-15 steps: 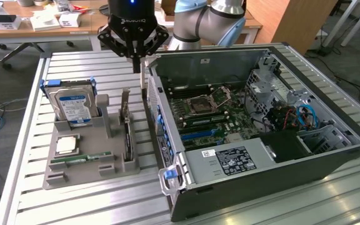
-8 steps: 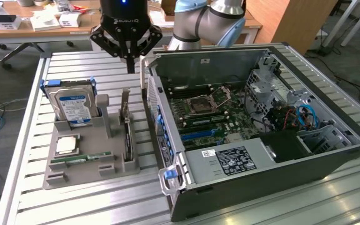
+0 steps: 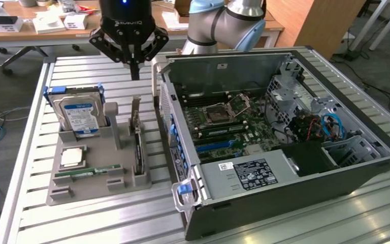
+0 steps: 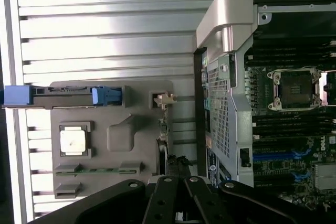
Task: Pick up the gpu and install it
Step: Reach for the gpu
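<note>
At the exterior view's left the hard drive (image 3: 78,114) stood in the grey tray (image 3: 90,193), and the gpu (image 3: 137,140) stood on edge in the tray's slot nearest the computer case (image 3: 283,203). Above the card's far end, apart from it, we saw the gripper (image 3: 135,76) hanging with jaws pressed together, empty. We judged a clean pick needed it centred over the card's top edge and square to it.
</note>
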`<state>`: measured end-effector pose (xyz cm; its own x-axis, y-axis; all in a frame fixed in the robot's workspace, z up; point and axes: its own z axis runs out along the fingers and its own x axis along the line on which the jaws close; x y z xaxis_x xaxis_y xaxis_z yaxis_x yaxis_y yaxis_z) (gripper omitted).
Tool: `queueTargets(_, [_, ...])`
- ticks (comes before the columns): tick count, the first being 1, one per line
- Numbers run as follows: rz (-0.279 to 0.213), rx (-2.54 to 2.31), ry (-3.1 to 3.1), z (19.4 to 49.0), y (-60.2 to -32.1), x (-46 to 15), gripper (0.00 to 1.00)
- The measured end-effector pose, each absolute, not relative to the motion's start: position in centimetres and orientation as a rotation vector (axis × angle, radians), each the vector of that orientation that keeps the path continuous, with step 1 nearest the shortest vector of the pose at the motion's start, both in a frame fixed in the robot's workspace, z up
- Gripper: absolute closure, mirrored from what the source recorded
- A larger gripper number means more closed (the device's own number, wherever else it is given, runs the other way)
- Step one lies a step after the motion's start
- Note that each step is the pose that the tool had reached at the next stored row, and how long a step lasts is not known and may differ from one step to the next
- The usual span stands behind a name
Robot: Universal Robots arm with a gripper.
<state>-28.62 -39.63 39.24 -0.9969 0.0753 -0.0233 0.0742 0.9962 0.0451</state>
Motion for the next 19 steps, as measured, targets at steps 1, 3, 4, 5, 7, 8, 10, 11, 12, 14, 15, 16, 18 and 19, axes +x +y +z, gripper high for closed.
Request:
queueTargets(1, [0.069, 0.117, 3.114, 39.24, -39.63, -28.73, 0.89])
queueTargets(3, [0.069, 0.117, 3.114, 39.23, -39.63, -28.88, 0.89])
queueTargets(4, [0.069, 0.117, 3.114, 39.23, -39.63, -28.88, 0.89])
queueTargets(5, [0.069, 0.117, 3.114, 39.24, -39.63, -28.89, 0.89])
queueTargets(7, [0.069, 0.117, 3.114, 39.24, -39.63, -28.90, 0.89])
queueTargets(8, [0.069, 0.117, 3.114, 39.24, -39.64, -28.90, 0.89])
queueTargets(10, [0.069, 0.117, 3.114, 39.24, -39.70, -28.94, 0.89])
queueTargets(11, [0.069, 0.117, 3.114, 39.24, -39.77, -28.94, 0.89])
queueTargets(12, [0.069, 0.117, 3.114, 39.24, -39.85, -28.95, 0.89])
queueTargets(14, [0.069, 0.117, 3.114, 39.24, -40.04, -28.99, 0.89])
queueTargets(15, [0.069, 0.117, 3.114, 39.24, -40.13, -29.00, 0.89])
queueTargets(16, [0.069, 0.117, 3.114, 39.24, -40.22, -29.03, 0.89])
queueTargets(18, [0.069, 0.117, 3.114, 39.24, -40.40, -29.09, 0.89])
queueTargets(19, [0.069, 0.117, 3.114, 39.24, -40.49, -29.11, 0.89])
